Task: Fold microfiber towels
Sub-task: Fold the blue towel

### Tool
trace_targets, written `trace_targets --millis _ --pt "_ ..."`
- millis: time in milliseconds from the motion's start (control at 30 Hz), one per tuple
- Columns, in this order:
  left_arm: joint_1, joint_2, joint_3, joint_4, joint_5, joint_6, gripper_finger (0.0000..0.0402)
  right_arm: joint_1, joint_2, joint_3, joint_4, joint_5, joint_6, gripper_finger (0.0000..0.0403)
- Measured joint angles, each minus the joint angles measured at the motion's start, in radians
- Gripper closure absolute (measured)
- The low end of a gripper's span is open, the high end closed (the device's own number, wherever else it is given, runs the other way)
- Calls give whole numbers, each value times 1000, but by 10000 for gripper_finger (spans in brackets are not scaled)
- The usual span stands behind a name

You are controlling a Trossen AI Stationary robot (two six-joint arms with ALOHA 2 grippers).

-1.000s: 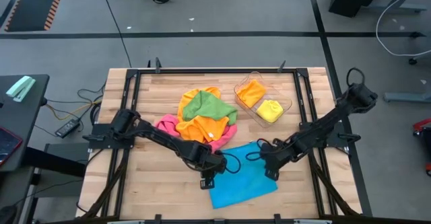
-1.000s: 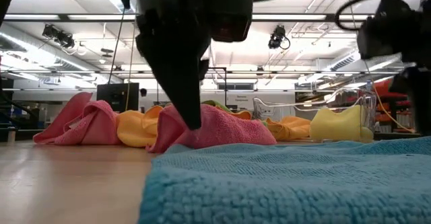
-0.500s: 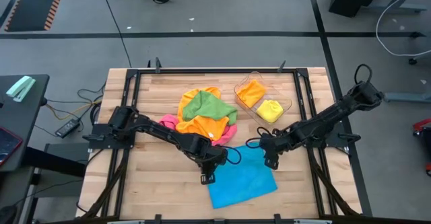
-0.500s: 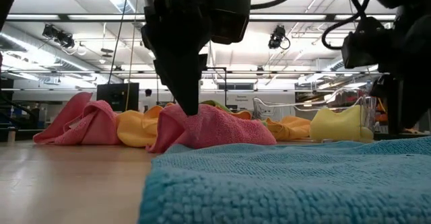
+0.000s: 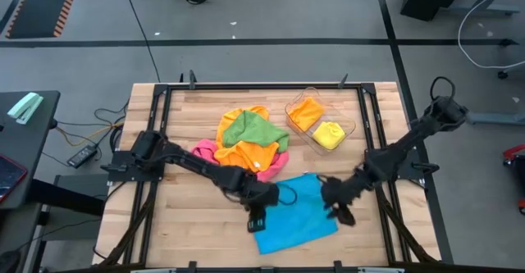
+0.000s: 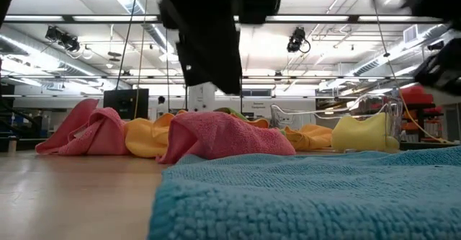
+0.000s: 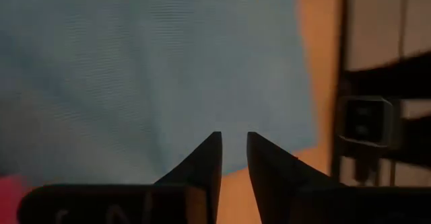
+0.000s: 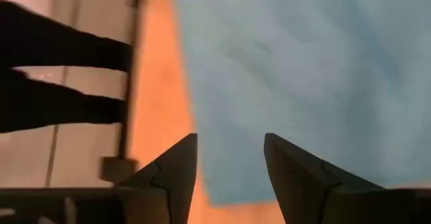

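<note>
Blue towel [image 5: 295, 216] lying flat on tabletop [image 5: 180, 224], both grippers hovering above it.
Left gripper [image 7: 233, 158] jaws narrowly parted, empty, over its left edge; right gripper [image 8: 230, 163] jaws spread, empty, over its right edge.

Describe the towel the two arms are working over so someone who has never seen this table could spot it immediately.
On the wooden table, look at the near edge, in front of the heap of towels. The blue towel lies there spread flat, with the left gripper and right gripper above its two sides. It is the only blue one and the only one lying flat.
</note>
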Motion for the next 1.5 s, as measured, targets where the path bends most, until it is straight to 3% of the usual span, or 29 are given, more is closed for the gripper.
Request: trace_targets --millis 100,300,467,700,1033,1267,1500 --pt "-56 0 0 57 -39 70 319 116 24 18 37 113 -16 228" --pt "-158 10 0 111 -249 88 279 266 166 99 41 274 -131 230" --pt "-198 26 0 114 -307 42 258 329 325 170 6 322 -157 230" --pt "-247 26 1 127 -427 33 261 359 475 266 -38 449 -209 238" --pt "-286 35 1 134 -508 29 213 343 541 285 -59 456 -205 287" --pt "-286 50 0 222 -504 6 192 284 499 280 -90 394 -108 389" --pt "-261 57 0 234 -512 -102 198 192 415 280 -90 326 33 397"
